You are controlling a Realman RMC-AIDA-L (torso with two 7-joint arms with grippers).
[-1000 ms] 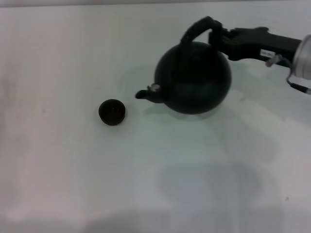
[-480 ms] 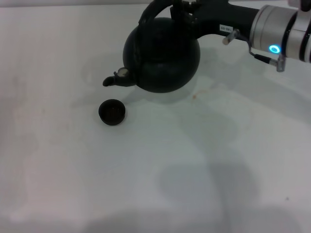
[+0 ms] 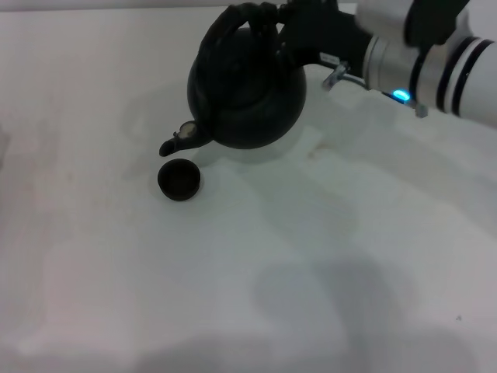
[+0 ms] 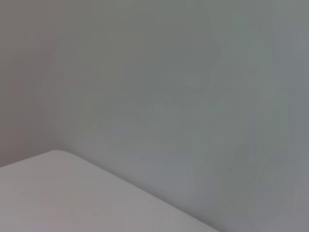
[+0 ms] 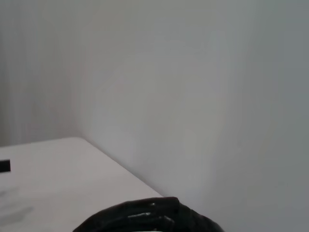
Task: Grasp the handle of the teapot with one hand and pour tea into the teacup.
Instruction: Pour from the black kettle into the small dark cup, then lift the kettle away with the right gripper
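Observation:
The round black teapot (image 3: 247, 89) hangs in the air, tilted with its spout (image 3: 172, 143) down and to the left, the silvery spot showing. The spout tip is just above the far rim of the tiny dark teacup (image 3: 179, 179), which stands on the white table. My right gripper (image 3: 283, 23) is shut on the black arched handle (image 3: 241, 19) at the top. In the right wrist view only the top of the handle (image 5: 149, 217) shows. My left gripper is out of view.
The white table (image 3: 248, 272) stretches around the cup. A faint brownish stain (image 3: 314, 154) lies right of the pot. My right arm (image 3: 419, 54) reaches in from the far right. The wrist views show a table corner and a grey wall.
My right arm has carried the teapot left and toward the cup, then tipped it further. The spout has dropped to just over the cup. The cup has not moved.

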